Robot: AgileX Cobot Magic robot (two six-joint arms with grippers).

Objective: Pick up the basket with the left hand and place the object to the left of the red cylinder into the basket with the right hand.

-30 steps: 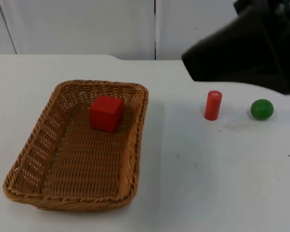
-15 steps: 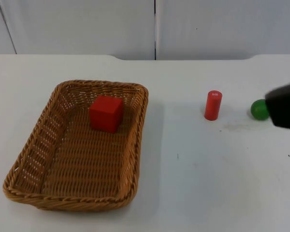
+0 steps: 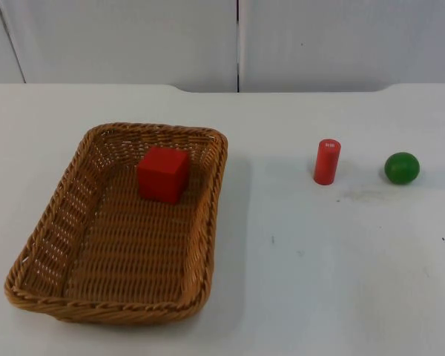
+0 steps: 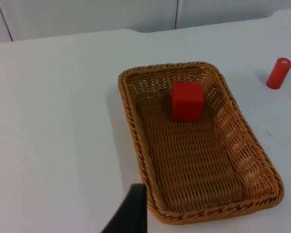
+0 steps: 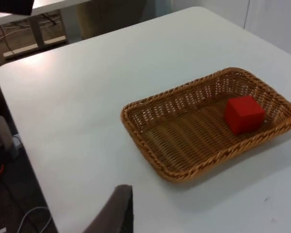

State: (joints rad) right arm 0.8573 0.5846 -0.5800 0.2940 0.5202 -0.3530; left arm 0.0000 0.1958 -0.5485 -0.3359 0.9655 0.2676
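Note:
A brown wicker basket (image 3: pixel 107 308) rests on the white table at the left of the top view. A red cube (image 3: pixel 163 173) sits inside it near its far end. To its right a red cylinder (image 3: pixel 327 161) stands upright, apart from the basket. The left wrist view has the basket (image 4: pixel 127 111), the cube (image 4: pixel 187 101) and the cylinder (image 4: pixel 278 73); my left gripper (image 4: pixel 133 213) is high above the table, well back from the basket, clear of the rim. My right gripper (image 5: pixel 117 208) is well back from the basket (image 5: pixel 127 121) and the cube (image 5: pixel 243 114), holding nothing I can see.
A green ball (image 3: pixel 402 167) lies to the right of the red cylinder. The grey partition wall (image 3: pixel 237 37) closes the table's far side. Beyond the table's edge (image 5: pixel 19 126) in the right wrist view, floor and another desk's legs (image 5: pixel 36 36) appear.
The right arm, which covered the upper right of the top view, slid off to the right and out of that picture. The basket, cube, cylinder and ball have not moved.

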